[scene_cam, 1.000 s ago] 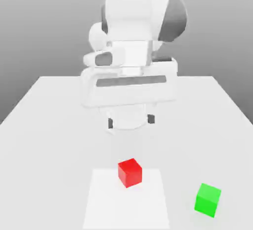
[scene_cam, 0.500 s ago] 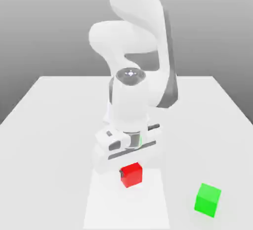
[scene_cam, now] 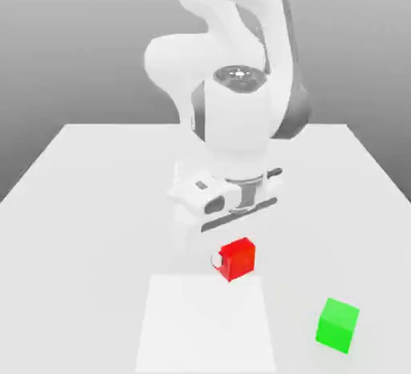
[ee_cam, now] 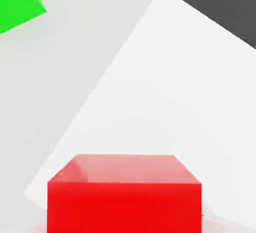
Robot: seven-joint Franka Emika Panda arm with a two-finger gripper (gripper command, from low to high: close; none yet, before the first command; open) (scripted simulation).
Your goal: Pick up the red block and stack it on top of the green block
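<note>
The red block hangs a little above the table, and my gripper is shut on it from above. In the hand view the red block sits close in front of the camera. The green block rests on the table near the front edge, toward the exterior view's right, below and to the right of the held block. The green block also appears at a corner of the hand view, apart from the red one.
A paler white square patch lies on the white table just below and in front of the held block; the same patch appears in the hand view. The arm's body rises behind the blocks.
The gripper came down from above the table, shut on the red block, and has since lifted it up and toward the exterior view's right. The green block has stayed put.
</note>
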